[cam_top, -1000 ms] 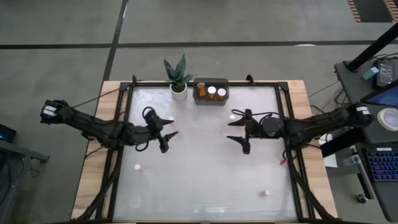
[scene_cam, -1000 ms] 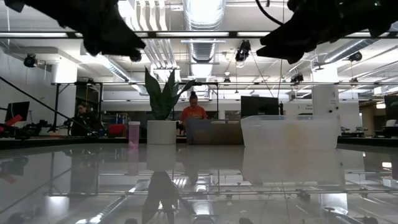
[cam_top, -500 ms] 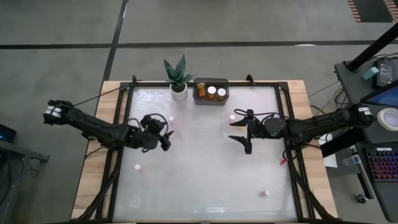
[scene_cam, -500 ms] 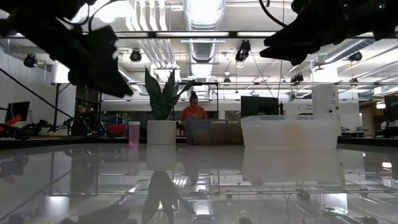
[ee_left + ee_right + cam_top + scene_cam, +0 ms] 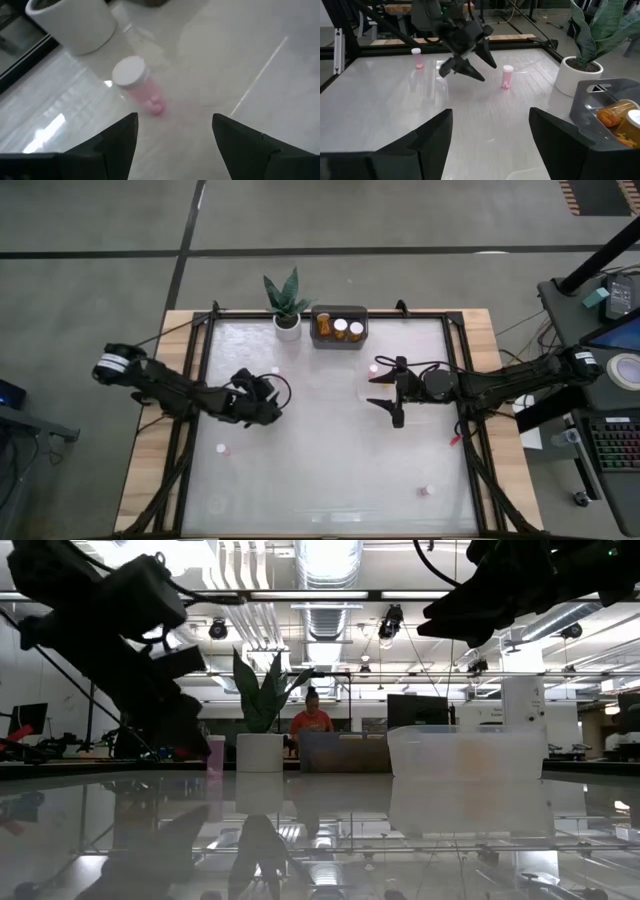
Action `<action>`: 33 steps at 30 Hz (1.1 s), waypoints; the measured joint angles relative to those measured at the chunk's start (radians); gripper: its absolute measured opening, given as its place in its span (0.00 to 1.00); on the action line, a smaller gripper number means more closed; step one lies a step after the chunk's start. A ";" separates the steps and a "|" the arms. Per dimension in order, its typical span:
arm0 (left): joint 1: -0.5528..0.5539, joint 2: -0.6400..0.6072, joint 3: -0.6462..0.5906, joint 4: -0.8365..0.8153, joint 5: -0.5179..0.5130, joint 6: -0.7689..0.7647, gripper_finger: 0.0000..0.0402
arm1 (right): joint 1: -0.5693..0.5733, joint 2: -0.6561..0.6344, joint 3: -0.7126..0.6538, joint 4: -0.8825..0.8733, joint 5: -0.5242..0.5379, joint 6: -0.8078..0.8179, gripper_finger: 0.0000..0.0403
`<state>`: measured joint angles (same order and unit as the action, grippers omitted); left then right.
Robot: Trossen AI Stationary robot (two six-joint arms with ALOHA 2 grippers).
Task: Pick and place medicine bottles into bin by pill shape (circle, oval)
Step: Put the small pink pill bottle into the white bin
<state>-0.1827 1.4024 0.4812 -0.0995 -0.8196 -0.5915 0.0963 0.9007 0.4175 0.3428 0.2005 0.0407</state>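
Note:
A small pinkish bottle with a white cap [image 5: 137, 85] stands on the table just ahead of my left gripper [image 5: 172, 145], whose fingers are open and apart from it. It also shows in the high view [image 5: 276, 370] and the right wrist view [image 5: 507, 76]. My left gripper [image 5: 268, 402] is low over the table's left half. My right gripper [image 5: 388, 390] hangs open and empty above the table's right half. Amber bottles [image 5: 340, 328] with white caps sit in the grey bin [image 5: 340, 340] at the far edge.
A white plant pot [image 5: 287, 328] stands left of the bin at the far edge. More pinkish bottles stand at the near left [image 5: 223, 448] and the near right [image 5: 426, 491]. People and desks show beyond the table in the low view.
My left gripper has gone down toward the table and has tipped and turned about, so that it now points toward the far edge, at the pinkish bottle and the plant pot. My right gripper has kept still. No bottle has moved.

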 joint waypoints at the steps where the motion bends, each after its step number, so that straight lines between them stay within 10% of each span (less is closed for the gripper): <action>1: 0.011 0.012 0.000 0.006 0.000 -0.003 0.60 | 0.000 0.001 0.000 0.000 0.000 0.000 0.63; 24: 0.152 0.162 0.000 0.224 -0.001 0.053 0.60 | 0.000 0.002 -0.005 0.000 0.000 0.005 0.62; 33: 0.170 0.162 0.000 0.223 -0.002 0.058 0.45 | 0.000 0.002 -0.008 0.000 0.000 0.014 0.62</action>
<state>-0.0128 1.5642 0.4812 0.1238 -0.8218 -0.5331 0.0963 0.9024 0.4091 0.3428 0.2008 0.0544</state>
